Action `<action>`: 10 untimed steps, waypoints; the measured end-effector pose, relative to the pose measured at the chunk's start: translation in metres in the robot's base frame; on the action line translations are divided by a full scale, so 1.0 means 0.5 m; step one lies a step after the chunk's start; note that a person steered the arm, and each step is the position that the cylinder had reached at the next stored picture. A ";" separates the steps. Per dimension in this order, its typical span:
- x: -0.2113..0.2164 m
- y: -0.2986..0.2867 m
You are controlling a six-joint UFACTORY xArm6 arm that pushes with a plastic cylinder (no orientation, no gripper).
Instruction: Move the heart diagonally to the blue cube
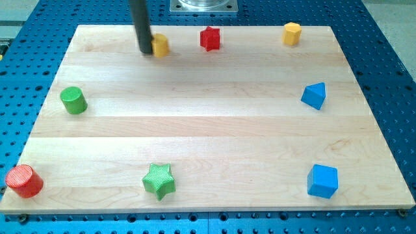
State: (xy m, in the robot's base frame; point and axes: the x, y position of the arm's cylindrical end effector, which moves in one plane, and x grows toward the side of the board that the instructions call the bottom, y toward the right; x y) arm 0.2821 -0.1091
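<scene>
**Rod tip touching yellow heart at top left of board; blue cube at bottom right**

While the straight dark rod is standing near the view's top left, my tip [145, 51] is sitting on the pale wooden tabletop [208, 130], right against the left side of the small yellow heart-shaped block [160, 45]. The heart's shape is partly hidden by the rod, so only its right part is showing clearly. No pincer is fitted on this arm, so there is no open or closed state to record; the rod alone is doing the contact.

The blue cube block [322, 181] is lying near the view's bottom right corner, well apart from the heart and diagonally across the board from it.

Other blocks are sitting as follows:
- The red star-shaped block [210, 39] is lying near the top edge, to the right of the heart and not touching it.
- The yellow hexagonal block [292, 33] is lying near the top right.
- The blue triangular block [314, 95] is lying near the right edge, above the cube.
- The green cylinder block [73, 100] is lying near the left edge.
- The red cylinder block [24, 181] is sitting at the bottom left corner.
- The green star-shaped block [159, 180] is lying near the bottom edge, left of centre.
</scene>
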 end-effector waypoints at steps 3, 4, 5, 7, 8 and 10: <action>-0.064 -0.009; -0.009 0.074; 0.106 0.149; 0.259 0.152; 0.159 0.095; 0.092 0.236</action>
State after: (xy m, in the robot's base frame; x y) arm 0.3280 0.0089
